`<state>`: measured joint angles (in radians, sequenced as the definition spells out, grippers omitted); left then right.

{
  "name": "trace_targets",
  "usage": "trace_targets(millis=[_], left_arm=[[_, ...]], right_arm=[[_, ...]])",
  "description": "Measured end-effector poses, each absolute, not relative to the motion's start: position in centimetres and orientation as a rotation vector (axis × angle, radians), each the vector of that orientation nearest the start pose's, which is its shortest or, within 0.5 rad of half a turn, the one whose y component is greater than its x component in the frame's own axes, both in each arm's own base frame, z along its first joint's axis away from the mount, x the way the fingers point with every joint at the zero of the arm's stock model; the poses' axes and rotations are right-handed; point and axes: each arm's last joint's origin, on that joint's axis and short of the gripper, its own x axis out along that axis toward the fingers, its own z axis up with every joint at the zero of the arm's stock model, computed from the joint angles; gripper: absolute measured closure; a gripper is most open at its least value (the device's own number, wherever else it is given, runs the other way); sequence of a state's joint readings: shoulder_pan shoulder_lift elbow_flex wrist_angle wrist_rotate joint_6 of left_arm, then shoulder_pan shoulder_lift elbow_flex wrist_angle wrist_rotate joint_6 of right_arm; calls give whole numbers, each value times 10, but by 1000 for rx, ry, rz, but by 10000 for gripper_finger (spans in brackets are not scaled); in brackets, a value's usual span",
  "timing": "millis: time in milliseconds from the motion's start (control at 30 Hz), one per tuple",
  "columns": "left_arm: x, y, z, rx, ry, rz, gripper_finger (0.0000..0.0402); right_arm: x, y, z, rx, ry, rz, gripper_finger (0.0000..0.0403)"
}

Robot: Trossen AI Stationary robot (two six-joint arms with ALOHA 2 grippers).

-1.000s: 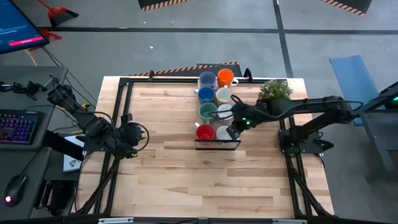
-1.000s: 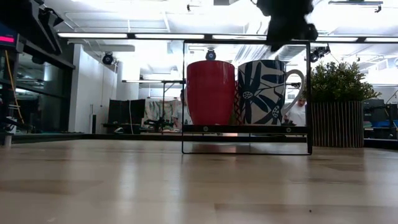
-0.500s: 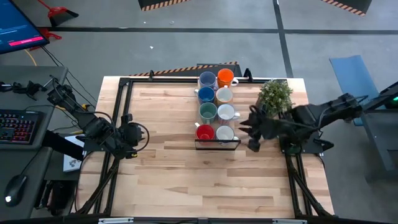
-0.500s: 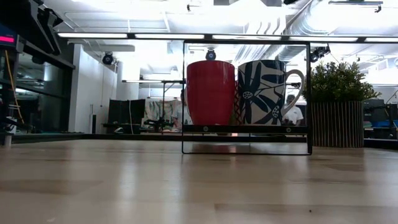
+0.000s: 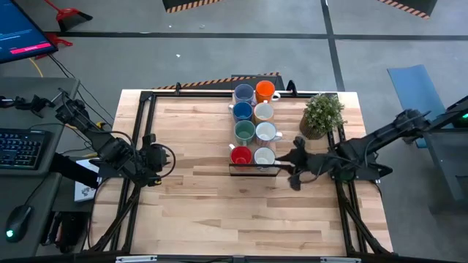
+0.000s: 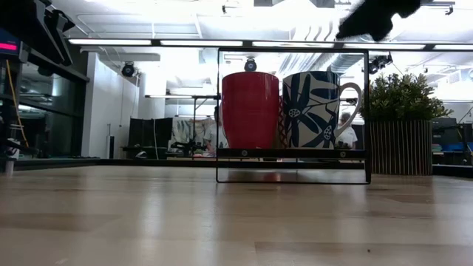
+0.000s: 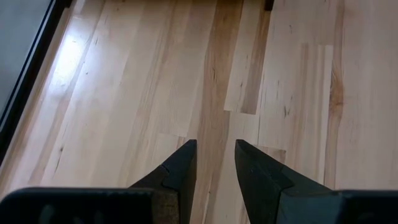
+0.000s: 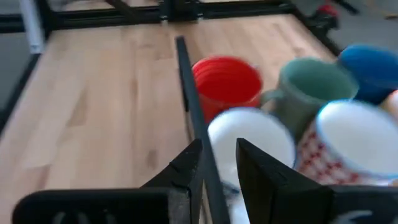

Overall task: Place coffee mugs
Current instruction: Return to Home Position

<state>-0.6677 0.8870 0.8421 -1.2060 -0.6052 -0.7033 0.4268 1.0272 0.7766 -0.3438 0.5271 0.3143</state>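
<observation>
High view: all eight mugs (image 5: 253,124) stand in the rack (image 5: 256,174). My right gripper (image 5: 290,164) hovers just beside its near right corner, and my left gripper (image 5: 159,159) is well apart. Right wrist view: my fingers (image 8: 186,171) are slightly parted and empty, with the mugs straight ahead; left wrist view: the same narrow gap over bare table (image 7: 124,93).

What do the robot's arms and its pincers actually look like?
The left arm and right arm are slim and dark, almost black, built from tube-like sections linked by bulkier joints. The left gripper and right gripper each have two flat black fingers, broad at the base and tapering to blunt, angled tips. Faint markings show on the right gripper's base.
</observation>
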Motion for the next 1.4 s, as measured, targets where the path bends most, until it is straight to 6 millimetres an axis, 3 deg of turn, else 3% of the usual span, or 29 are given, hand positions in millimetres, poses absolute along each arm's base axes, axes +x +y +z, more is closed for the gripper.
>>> trace_targets(millis=[200, 500, 700, 933, 1200, 1400], left_arm=[[112, -67, 270, 99, 939, 289, 303], [112, -67, 270, 99, 939, 289, 303], [112, -67, 270, 99, 939, 289, 303], [112, -67, 270, 100, 939, 289, 303], [112, -67, 270, 99, 939, 289, 303], [112, -67, 270, 99, 939, 289, 303]], right_arm=[[158, 58, 247, 108, 269, 3, 329], [117, 37, 202, 97, 158, 98, 329], [109, 25, 176, 108, 143, 153, 329], [102, 15, 161, 84, 79, 191, 329], [96, 11, 169, 9, -28, 116, 329], [98, 11, 167, 0, -3, 113, 329]])
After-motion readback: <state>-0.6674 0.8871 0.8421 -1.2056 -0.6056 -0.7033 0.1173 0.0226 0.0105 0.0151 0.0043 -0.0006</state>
